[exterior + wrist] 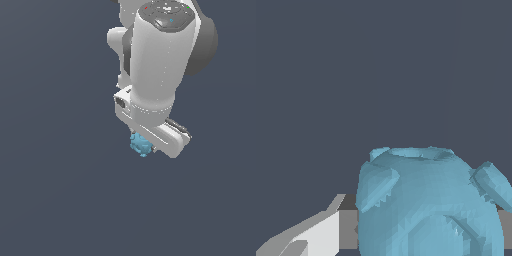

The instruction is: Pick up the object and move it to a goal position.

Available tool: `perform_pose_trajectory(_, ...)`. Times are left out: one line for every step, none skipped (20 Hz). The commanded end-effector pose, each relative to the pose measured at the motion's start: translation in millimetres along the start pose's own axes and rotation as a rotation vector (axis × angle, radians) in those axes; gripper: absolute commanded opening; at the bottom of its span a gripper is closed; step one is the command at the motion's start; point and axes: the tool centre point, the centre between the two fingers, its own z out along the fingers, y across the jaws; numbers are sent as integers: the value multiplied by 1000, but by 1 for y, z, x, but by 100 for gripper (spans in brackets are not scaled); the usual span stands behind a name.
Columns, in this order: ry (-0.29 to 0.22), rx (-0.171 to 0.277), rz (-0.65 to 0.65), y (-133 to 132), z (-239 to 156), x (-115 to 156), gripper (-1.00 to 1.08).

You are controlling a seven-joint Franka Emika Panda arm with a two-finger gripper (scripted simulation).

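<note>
**Blue blob pinched under the white arm**

Filling much of the wrist view, the object is a light-blue lumpy blob with stubby faceted bumps and a flattish rim on one side. One white finger with a grey pad presses against its flank, and a grey pad shows at its opposite side, so the fingers pinch it. In the exterior view the object hangs beneath the gripper of the white arm. No readable writing appears.
</note>
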Motion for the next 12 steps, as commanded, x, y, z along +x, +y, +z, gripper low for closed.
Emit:
perform_pose_trajectory(0, 0, 0, -7, -8, 2, -100)
perform_pose_trajectory(0, 0, 0, -9, -10, 2, -100)
perform_pose_trajectory(-1, 0, 0, -11, -12, 3, -100)
perform_pose_trajectory(-1, 0, 0, -13, -14, 3, -100)
perform_pose_trajectory(-1, 0, 0, -14, -16, 3, -100)
perform_pose_trajectory(-1, 0, 0, -15, -17, 4, -100)
perform_pose_trajectory(-1, 0, 0, -17, -19, 4, -100)
perform_pose_trajectory(-1, 0, 0, -18, -20, 4, -100)
perform_pose_trajectory(-1, 0, 0, -19, -20, 4, -100)
perform_pose_trajectory(-1, 0, 0, -19, -21, 5, -100)
perform_pose_trajectory(-1, 0, 0, -20, -22, 5, -100)
perform_pose_trajectory(-1, 0, 0, -20, -22, 5, -100)
